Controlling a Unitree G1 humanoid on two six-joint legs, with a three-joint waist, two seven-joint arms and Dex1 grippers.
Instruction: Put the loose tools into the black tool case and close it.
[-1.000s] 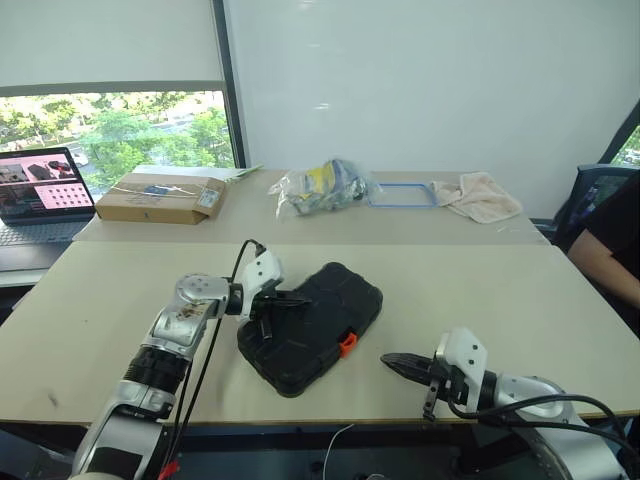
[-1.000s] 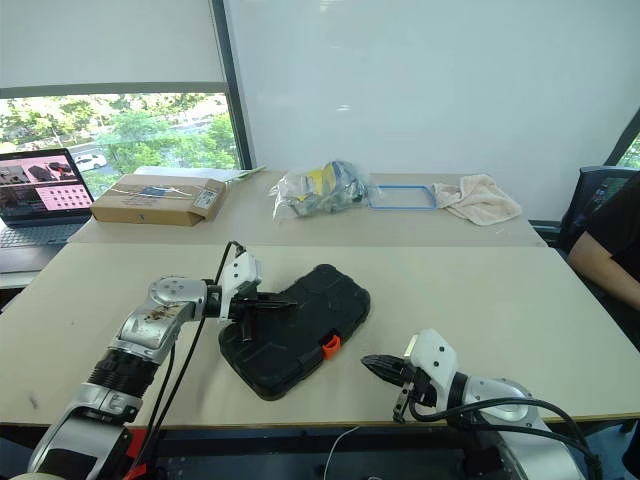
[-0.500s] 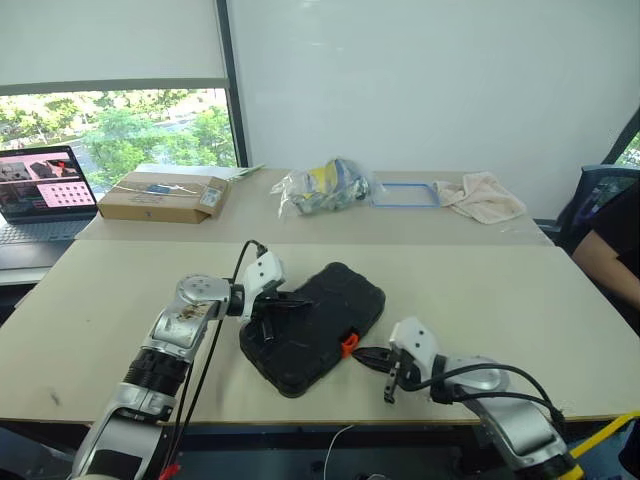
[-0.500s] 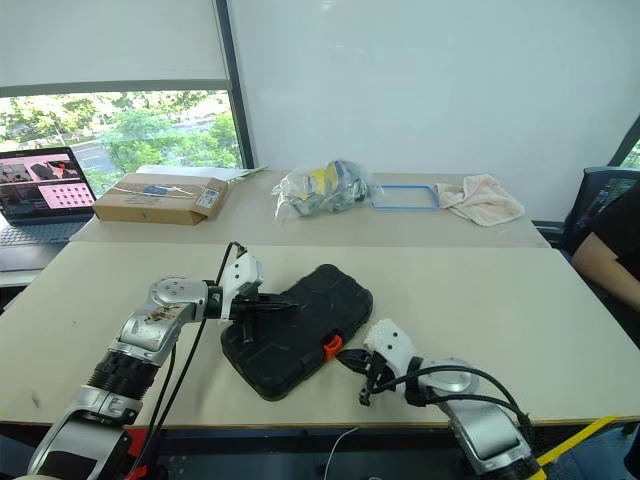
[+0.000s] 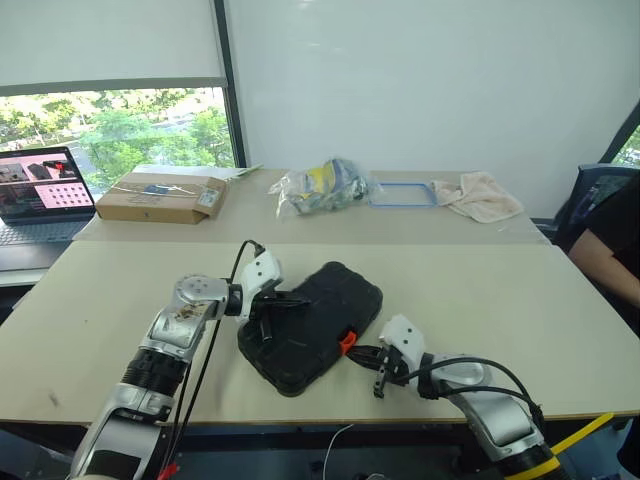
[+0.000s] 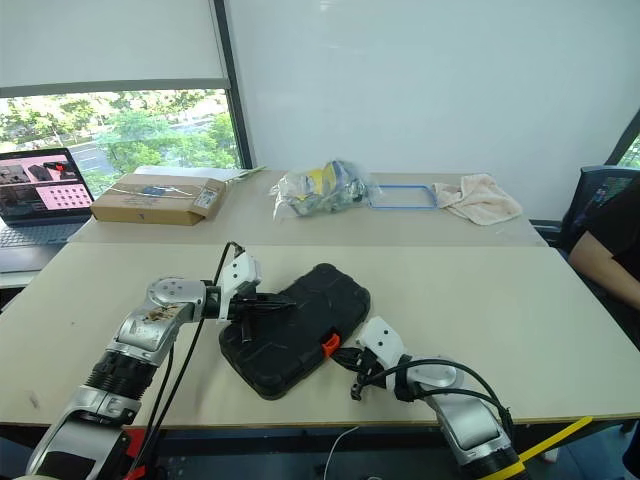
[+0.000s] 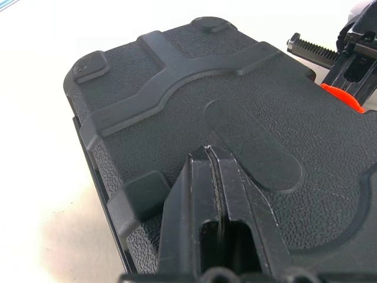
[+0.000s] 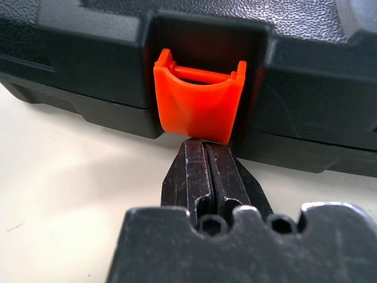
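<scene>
Lying closed near the table's (image 5: 500, 300) near edge, the black tool case (image 5: 312, 325) has the left gripper (image 7: 207, 154), fingers pressed together, resting on its lid; the right gripper (image 8: 206, 147), also pressed together, touches its orange latch (image 8: 198, 105).

Office — laptop (image 5: 40, 195), desks (image 5: 520, 300), window (image 5: 120, 130).

Left gripper (image 7: 207, 154) pressing closed fingertips onto textured lid of black tool case (image 7: 253, 88), lid lying shut on pale table (image 7: 35, 147). Right gripper (image 7: 353, 65) sitting at case's near edge beside orange latch (image 7: 343, 97).
</scene>
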